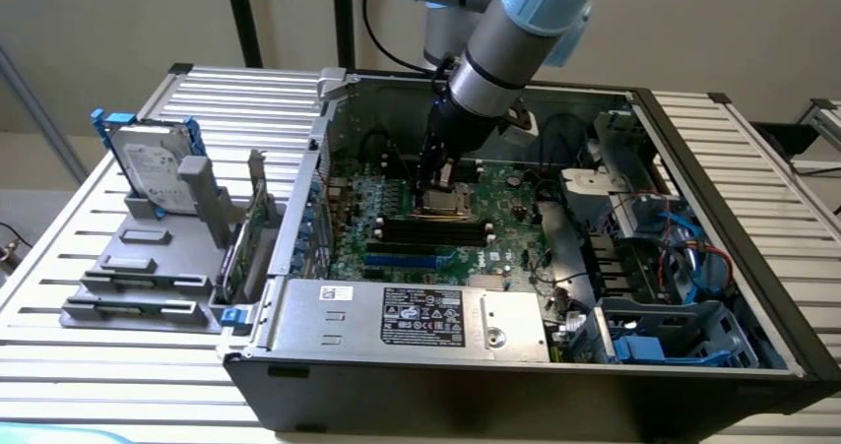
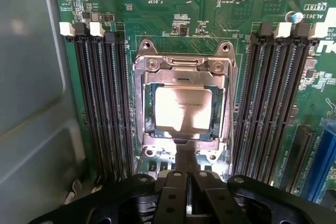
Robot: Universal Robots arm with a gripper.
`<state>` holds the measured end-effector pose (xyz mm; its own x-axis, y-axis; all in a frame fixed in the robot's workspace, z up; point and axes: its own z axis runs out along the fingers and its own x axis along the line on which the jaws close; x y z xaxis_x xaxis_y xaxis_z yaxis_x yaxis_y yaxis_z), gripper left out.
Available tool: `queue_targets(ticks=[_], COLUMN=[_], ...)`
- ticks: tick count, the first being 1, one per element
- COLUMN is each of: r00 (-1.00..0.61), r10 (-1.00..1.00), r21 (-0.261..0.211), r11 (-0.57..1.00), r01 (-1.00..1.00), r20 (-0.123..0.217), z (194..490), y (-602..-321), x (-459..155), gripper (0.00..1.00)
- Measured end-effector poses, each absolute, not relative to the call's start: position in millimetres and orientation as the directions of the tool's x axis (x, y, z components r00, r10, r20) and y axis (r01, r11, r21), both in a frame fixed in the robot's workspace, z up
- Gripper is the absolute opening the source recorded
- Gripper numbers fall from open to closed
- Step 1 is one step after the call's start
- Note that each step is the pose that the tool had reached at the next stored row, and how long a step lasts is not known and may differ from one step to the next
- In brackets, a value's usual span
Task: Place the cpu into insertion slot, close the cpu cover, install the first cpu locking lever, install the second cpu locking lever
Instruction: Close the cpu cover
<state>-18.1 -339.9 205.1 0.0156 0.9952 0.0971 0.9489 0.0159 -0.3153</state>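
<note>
Fingers (image 2: pixel 176 187) pinched together, empty, at cpu cover (image 2: pixel 184 73) edge | cpu (image 2: pixel 184 108) seated in insertion slot (image 2: pixel 148 109), cover down | judged step: first locking lever, needs steady downward push.

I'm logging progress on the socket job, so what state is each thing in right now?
cpu: seated flat in the insertion slot.
cpu cover: lowered, framing the cpu.
gripper: low at the socket's edge, off the cpu.
computer case: lying on its side, open on top.
hard drive: outside the case, upright, at the exterior view's left.
</note>
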Motion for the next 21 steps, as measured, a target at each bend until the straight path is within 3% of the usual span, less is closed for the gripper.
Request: queue_targets(ticks=[9,21], r00=[0.015,0.016], r10=[0.995,0.994], r21=[-0.315,-0.316], r11=[0.018,0.019], r01=[0.949,0.949], r20=[0.102,0.107], z=[196,217], y=[-340,-347], x=[-18,-30], gripper=[0.11,0.11])
